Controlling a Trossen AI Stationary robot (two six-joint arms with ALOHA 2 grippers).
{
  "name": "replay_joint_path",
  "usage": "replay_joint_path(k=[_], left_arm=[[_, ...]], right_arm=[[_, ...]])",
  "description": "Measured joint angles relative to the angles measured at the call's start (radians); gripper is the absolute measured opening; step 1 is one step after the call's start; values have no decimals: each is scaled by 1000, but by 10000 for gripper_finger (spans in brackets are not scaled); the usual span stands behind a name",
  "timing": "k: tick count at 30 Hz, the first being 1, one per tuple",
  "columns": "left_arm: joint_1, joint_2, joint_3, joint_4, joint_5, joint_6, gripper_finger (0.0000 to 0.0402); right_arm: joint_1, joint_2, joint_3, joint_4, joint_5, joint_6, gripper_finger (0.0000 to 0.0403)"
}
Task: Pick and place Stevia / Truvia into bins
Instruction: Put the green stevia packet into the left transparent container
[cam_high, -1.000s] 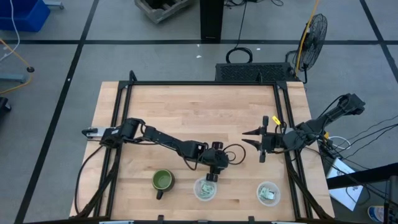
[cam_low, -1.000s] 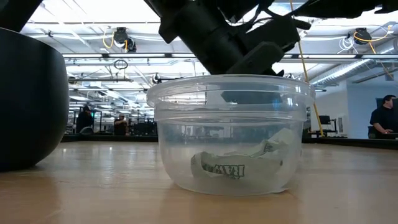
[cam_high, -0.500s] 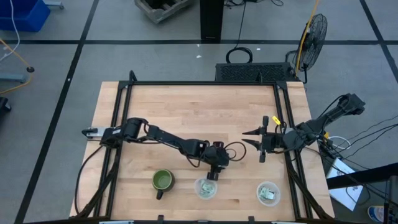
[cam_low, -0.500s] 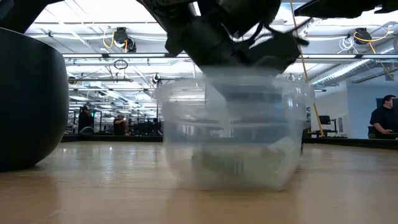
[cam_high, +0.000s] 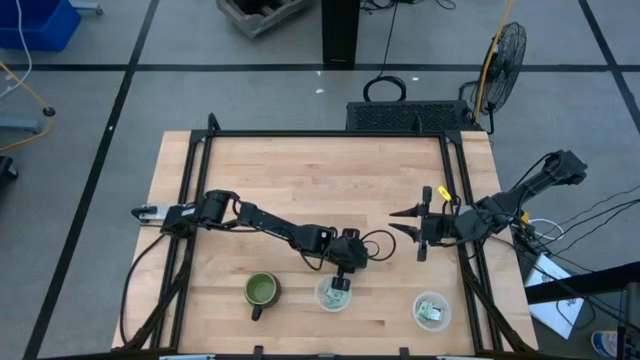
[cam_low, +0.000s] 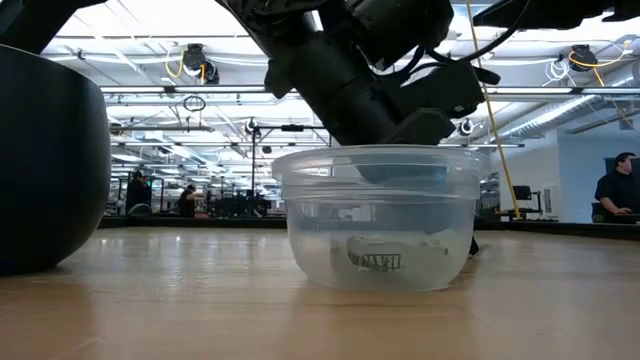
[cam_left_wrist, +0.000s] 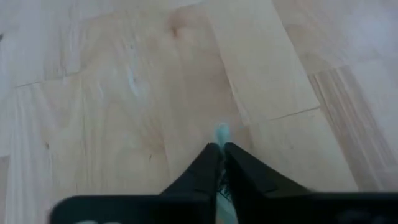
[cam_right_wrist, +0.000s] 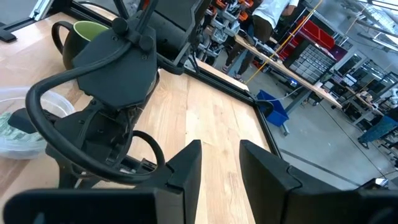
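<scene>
The left gripper (cam_high: 339, 283), fingers nearly pressed together on something pale, hangs over the middle cup (cam_high: 333, 294) near the table's front edge, to pick up a packet (cam_low: 382, 261). The right gripper (cam_high: 421, 225) waits spread near the right edge.

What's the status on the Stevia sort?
Left gripper pinched on a thin pale sliver over the middle cup. Right gripper open, parked right of centre. Packets in that cup and the right cup. Nothing blocking.

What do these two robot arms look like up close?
Both are dark, slim, jointed arms. The left gripper has black cable looping beside its wrist and two thin black fingers. The right gripper has pointed black fingers and a yellow tag behind it.
</scene>
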Motion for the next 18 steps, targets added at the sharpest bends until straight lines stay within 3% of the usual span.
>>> replay_joint_path(k=[3,12,18], left_arm=[[0,-19,-1,-4,-2,-4,8],[-19,-165,-1,-67,-17,-36,13],[-93,-245,0,-205,-10,-125,15]], right_arm=[[0,0,0,0,0,0,105],[0,0,0,0,0,0,105],[0,0,0,0,0,0,105]])
